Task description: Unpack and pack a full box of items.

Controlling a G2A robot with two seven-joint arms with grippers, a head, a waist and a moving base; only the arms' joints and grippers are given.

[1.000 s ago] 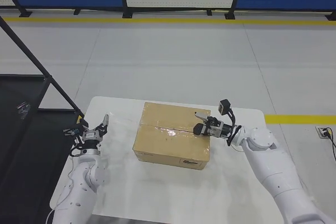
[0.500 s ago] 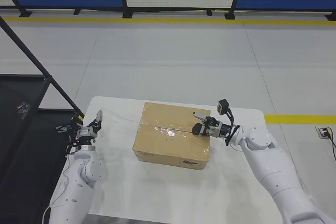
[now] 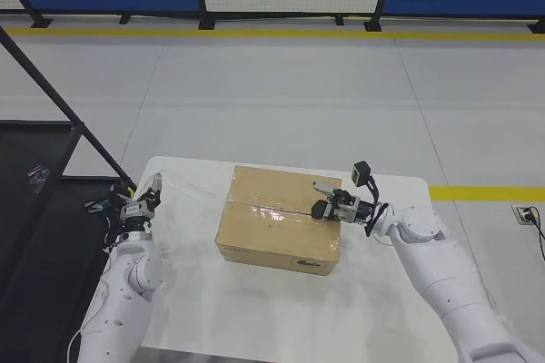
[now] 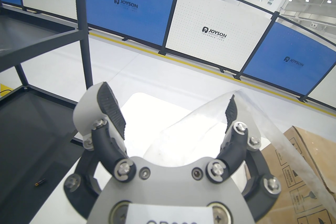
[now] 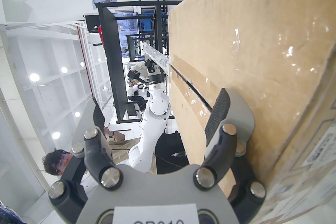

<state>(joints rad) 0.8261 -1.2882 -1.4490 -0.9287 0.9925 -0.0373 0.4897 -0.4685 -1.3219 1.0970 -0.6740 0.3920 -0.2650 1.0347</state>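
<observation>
A brown cardboard box [image 3: 277,218] sits closed in the middle of the white table [image 3: 254,299]. Its top seam [image 5: 194,88] lies bare between the flaps. My left gripper [image 3: 136,195] [image 4: 168,93] is open at the table's left edge, well apart from the box. A strip of clear tape [image 4: 262,117] [image 3: 195,191] clings to one of its fingers and stretches back to the box [image 4: 309,156]. My right gripper [image 3: 318,200] [image 5: 158,96] is open at the right end of the box top [image 5: 249,25], one finger lying on the cardboard.
A black metal shelf rack [image 3: 36,181] [image 4: 81,25] stands close to the table's left side, right by the left arm. Bare table runs in front of the box and to its right. Blue and white barrier panels [image 4: 218,25] fence the floor beyond.
My left gripper has drawn away from the box toward the table's left edge, stretching the tape strip with it. The right gripper has stayed at the box's right end.
</observation>
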